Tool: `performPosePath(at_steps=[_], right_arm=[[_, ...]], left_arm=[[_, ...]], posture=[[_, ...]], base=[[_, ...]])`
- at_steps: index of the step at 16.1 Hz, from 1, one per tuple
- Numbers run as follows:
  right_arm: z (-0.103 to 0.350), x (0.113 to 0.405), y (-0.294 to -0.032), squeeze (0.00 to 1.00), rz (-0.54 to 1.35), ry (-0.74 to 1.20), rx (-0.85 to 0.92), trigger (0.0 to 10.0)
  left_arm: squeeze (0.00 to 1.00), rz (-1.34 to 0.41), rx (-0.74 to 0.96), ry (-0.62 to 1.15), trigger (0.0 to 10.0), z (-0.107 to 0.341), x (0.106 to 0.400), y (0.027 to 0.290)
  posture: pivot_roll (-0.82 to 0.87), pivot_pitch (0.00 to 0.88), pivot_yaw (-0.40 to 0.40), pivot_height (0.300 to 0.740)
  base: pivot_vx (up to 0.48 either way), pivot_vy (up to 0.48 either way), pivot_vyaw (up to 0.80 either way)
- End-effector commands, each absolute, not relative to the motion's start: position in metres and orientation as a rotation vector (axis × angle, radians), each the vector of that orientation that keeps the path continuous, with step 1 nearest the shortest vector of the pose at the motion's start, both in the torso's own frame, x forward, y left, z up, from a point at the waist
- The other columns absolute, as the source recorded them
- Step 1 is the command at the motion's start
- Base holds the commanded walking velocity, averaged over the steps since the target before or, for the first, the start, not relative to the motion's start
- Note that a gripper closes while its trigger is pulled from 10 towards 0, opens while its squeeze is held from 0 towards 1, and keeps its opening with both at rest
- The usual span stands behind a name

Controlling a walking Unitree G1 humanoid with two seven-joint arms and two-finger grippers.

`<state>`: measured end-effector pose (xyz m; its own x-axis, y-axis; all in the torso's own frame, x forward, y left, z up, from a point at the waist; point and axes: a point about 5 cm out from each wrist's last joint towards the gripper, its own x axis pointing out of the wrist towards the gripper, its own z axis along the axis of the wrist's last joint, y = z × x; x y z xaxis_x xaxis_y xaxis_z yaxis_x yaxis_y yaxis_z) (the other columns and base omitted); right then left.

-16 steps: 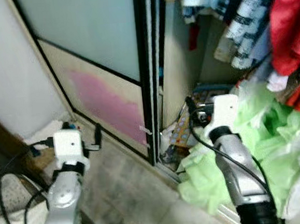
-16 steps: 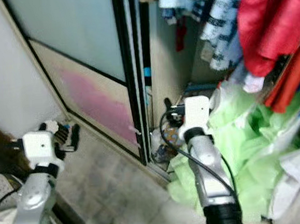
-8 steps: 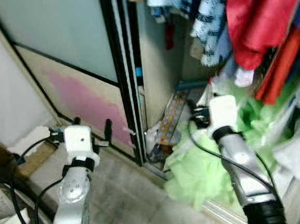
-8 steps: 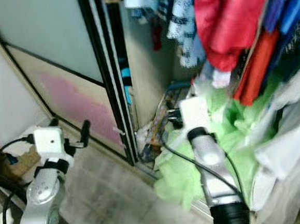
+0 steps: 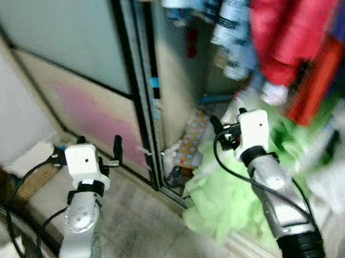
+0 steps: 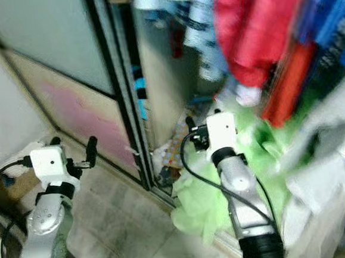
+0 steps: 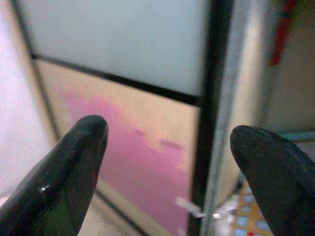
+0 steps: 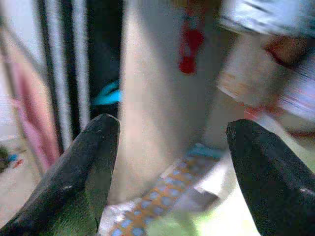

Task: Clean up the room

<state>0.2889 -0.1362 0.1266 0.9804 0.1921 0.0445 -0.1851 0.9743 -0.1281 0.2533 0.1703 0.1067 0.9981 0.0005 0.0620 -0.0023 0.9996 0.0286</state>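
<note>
At the foot of the open wardrobe, a heap of pale green fabric (image 5: 225,190) spills over the sill onto the floor (image 5: 138,227); it looks the likeliest thing to tidy. The right claw (image 5: 226,126) hovers over its far edge, fingers apart, holding nothing. Its loose cable could snag in the folds, and the blurred view makes a reach likely to miss. Beside the heap, left of it, lies a patterned flat box (image 5: 191,140). Red and blue hanging clothes (image 5: 284,30) crowd from above. Further left, in front of the sliding door (image 5: 84,64), the left claw (image 5: 97,148) hangs apart and empty.
</note>
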Motion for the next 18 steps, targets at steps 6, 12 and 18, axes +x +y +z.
performPosePath(at_steps=[6, 12, 18], right_arm=[[0.1328, 0.2899, -0.129, 0.0, 0.225, -0.084, -0.116, 10.0], [0.1327, 0.289, -0.1271, 0.0, 0.233, -0.087, -0.113, 10.0], [0.1347, 0.2913, -0.1268, 0.0, 0.236, -0.096, -0.11, 10.0]], left_arm=[[0.0, 0.015, 0.057, -0.059, 10.0, 0.1068, 0.2533, 0.1737], [0.0, 0.019, 0.059, -0.058, 10.0, 0.107, 0.2529, 0.1735], [0.0, 0.016, 0.061, -0.058, 10.0, 0.1072, 0.2549, 0.1734]], posture=[[-0.1, 0.0, 0.0, 0.74], [-0.1, 0.0, 0.0, 0.74], [-0.1, 0.0, 0.001, 0.74]], base=[[0.0, 0.0, 0.8], [0.0, 0.0, 0.8], [0.0, 0.0, 0.8]])
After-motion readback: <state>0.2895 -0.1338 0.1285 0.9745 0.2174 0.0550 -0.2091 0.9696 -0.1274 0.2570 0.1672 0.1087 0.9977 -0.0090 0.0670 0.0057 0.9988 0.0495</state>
